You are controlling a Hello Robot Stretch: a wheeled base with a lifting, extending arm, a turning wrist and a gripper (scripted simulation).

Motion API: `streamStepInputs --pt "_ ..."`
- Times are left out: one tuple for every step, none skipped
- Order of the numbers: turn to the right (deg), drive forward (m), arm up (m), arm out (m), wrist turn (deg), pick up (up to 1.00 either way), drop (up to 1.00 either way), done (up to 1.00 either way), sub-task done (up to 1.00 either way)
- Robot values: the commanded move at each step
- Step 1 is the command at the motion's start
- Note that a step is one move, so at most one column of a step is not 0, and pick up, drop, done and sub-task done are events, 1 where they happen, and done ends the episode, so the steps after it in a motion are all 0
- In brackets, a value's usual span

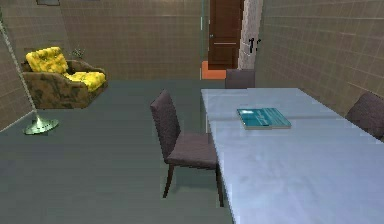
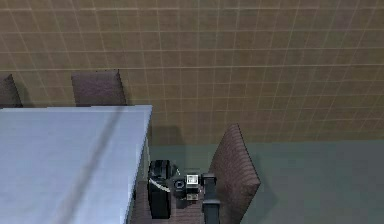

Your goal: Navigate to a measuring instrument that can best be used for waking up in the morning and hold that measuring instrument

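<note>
With the gripper (image 2: pixel 158 185) between tabletop (image 2: pixel 60 150) and chair (image 2: pixel 235 172), its fingers' hold untellable, turning the base could snag either.

Ahead of me I see a pale blue table (image 1: pixel 300 170) with a teal book (image 1: pixel 264 118) lying flat on it. A dark chair (image 1: pixel 183 130) stands at its left side, and an end chair (image 1: pixel 240 78) at its far end. An armchair (image 1: pixel 75 85) with a yellow cushion (image 1: pixel 47 62) sits beside a lamp (image 1: pixel 40 125). A brown door (image 1: pixel 226 30) lies beyond. To my side, a brown chair (image 2: pixel 238 170) stands near the table's corner, before a tiled wall (image 2: pixel 250 60).
</note>
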Motion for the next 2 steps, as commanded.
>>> streamStepInputs --pt "0.0 0.00 -0.30 0.00 0.0 0.00 0.00 0.00 0.00" --pt "0.0 0.00 0.00 0.00 0.0 1.00 0.00 0.00 0.00"
